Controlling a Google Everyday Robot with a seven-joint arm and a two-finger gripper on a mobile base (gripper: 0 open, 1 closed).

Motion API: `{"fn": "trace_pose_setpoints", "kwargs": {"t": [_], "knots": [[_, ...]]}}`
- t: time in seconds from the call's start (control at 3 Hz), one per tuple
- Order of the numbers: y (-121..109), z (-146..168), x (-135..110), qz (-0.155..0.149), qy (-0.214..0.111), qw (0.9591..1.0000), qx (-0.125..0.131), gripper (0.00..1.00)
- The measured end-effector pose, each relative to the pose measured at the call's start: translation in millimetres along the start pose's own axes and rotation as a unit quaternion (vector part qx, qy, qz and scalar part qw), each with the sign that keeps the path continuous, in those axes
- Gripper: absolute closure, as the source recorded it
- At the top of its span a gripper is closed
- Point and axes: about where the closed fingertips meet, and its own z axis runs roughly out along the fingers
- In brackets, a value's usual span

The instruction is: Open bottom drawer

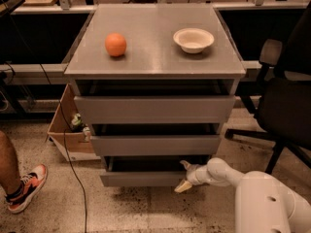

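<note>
In the single camera view, the cabinet (154, 62) faces the lens with three grey fronts stacked, and the bottom drawer (141, 178) is the lowest and slimmest of them, just above the speckled floor. Its long axis runs left to right across the frame. It already sits a little proud of the middle drawer (155, 144), with a dark slot showing over its top edge. The gripper (185, 175) is at the right end of that front, reaching in from the white arm (219, 172) at lower right. One finger hooks over the top edge and the pale one (183, 186) sits under the lower edge, but it is still wide open and closing, not yet clamped on the panel. Most of the drawer therefore lies to the left of the claw, and the travel needed is straight out toward the camera, square to the long axis. Because the hold will be off-centre, a pull that drifts sideways could skew the tray in its runners. As for containers, the drawer's tray is in shadow and I cannot tell what it holds. The top drawer (155, 109) also stands slightly out, its inside just as dark. On the cabinet top a white bowl (193, 40) looks empty, and an orange (115, 44) rests well apart to its left. A cardboard box (65, 139) beside the cabinet holds some clutter. A chair (286, 106) stands at the right.
</note>
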Motion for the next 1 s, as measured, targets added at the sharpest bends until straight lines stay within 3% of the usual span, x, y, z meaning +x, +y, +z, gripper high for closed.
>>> {"fn": "trace_pose_setpoints", "kwargs": {"t": [0.67,1.0], "knots": [[33,-14,8,0.002,0.002,0.9996,-0.026,0.62],[54,-22,15,0.010,0.003,0.9989,-0.045,0.64]]}}
